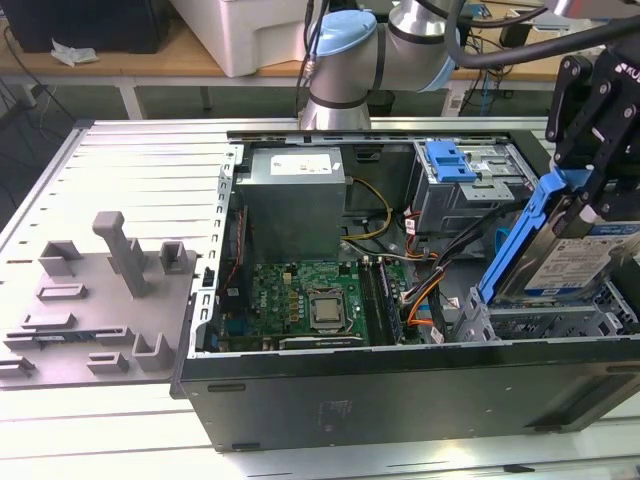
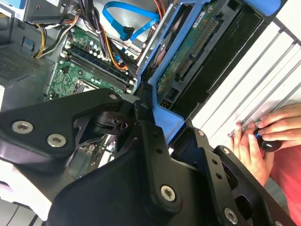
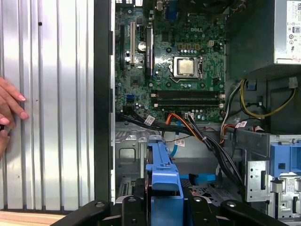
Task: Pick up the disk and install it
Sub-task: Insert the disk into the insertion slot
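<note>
In the exterior view, clamping the disk point(image 1: 590, 262) in the end effector point(image 1: 580, 205), tilting it over the bay point(image 1: 540, 320) at the exterior view's right; in the second wrist view, pinching its blue rail point(image 2: 167, 122); in the first wrist view, possibly snagging the cables point(image 3: 207, 141) if going down crooked

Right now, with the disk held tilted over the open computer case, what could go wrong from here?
The black end effector grips the flat silver metal disk in its blue plastic carrier, tilted above the grey metal drive bay; it could jam on the bay's edge. The orange and black cable bundle beside the bay could get snagged or pinched. A person's hand lies close beside the black computer case and might be struck.
</note>
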Controlling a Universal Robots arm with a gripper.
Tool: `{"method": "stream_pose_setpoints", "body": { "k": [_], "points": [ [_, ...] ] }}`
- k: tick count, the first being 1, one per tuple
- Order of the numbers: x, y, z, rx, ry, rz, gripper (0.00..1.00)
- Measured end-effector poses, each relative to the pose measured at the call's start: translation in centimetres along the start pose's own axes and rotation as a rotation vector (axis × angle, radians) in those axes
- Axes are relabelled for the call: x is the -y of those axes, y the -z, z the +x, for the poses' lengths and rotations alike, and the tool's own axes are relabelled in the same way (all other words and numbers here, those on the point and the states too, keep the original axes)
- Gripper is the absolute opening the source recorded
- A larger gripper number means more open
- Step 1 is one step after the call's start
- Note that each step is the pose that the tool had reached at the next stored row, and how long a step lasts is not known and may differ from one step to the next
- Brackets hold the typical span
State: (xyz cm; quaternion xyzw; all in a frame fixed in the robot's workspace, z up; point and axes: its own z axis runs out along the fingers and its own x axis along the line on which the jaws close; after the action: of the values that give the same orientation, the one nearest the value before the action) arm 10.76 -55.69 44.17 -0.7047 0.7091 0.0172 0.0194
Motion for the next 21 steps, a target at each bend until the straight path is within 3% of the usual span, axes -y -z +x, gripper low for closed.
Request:
{"method": "stream_pose_setpoints", "body": {
  "k": [21],
  "points": [
    [0.00,-1.28,0.07,0.0001,0.000,0.0000,0.36]
  ]
}}
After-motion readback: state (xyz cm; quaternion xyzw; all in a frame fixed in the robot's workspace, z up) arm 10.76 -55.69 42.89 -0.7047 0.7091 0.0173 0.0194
